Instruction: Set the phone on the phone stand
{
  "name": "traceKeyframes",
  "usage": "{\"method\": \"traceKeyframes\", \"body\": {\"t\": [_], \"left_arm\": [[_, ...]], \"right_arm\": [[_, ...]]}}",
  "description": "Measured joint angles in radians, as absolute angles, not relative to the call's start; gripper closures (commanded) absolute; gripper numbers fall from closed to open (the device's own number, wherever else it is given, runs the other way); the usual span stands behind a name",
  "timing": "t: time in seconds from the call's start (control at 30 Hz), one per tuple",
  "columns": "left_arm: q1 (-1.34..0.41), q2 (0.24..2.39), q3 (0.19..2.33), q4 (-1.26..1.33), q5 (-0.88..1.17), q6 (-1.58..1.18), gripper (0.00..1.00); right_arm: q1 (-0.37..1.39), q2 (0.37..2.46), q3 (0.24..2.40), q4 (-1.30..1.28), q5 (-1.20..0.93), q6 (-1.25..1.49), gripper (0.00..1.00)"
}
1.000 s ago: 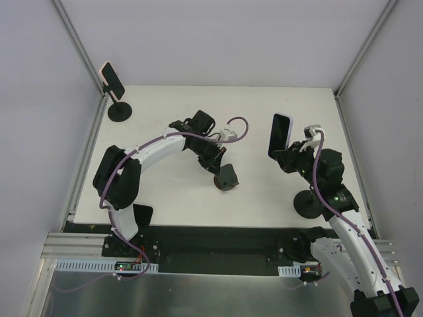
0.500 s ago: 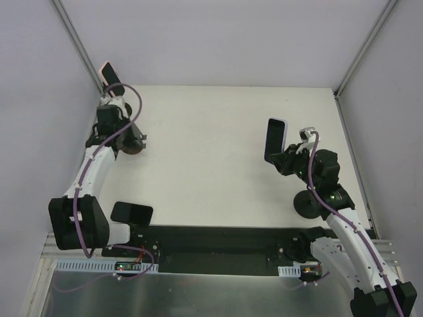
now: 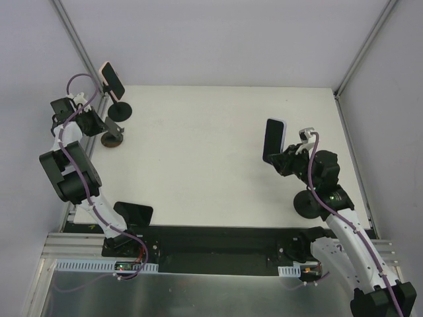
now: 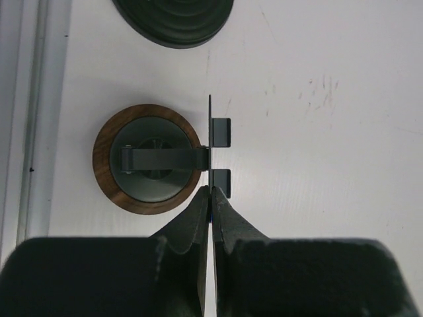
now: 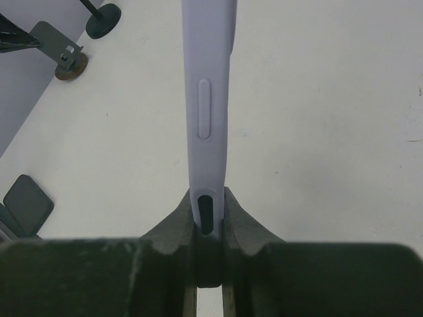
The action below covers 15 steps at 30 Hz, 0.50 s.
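Right tool [image 5: 207,198] clamped on phone [image 5: 207,99] — upright over the bench's [image 3: 198,165] right side, well apart from phone stand [image 4: 147,158], far left. Left tool [image 4: 209,193] pinches that stand — brace it, carry phone across, seat gently.

White arms [image 3: 350,241], black joints [image 3: 69,175], purple cables [image 3: 315,162]

Right gripper [image 3: 283,161] holds the phone [image 3: 273,140] upright; left gripper [image 3: 94,124] at the wood-based stand [image 3: 113,139]

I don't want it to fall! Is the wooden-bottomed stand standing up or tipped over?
Standing up. The stand has its wooden base flat on the table; the left hand pinches its holder.
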<state>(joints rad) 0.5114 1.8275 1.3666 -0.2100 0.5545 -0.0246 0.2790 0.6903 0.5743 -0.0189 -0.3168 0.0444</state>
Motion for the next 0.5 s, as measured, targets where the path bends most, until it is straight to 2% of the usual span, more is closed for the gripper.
{"method": "traceKeyframes", "body": {"t": [0.5], "left_arm": [[0.523,1.859,1.389,-0.221,0.673,0.075,1.00]], "right_arm": [[0.279,0.704,0.574,-0.019,-0.325,0.044,0.99]]}}
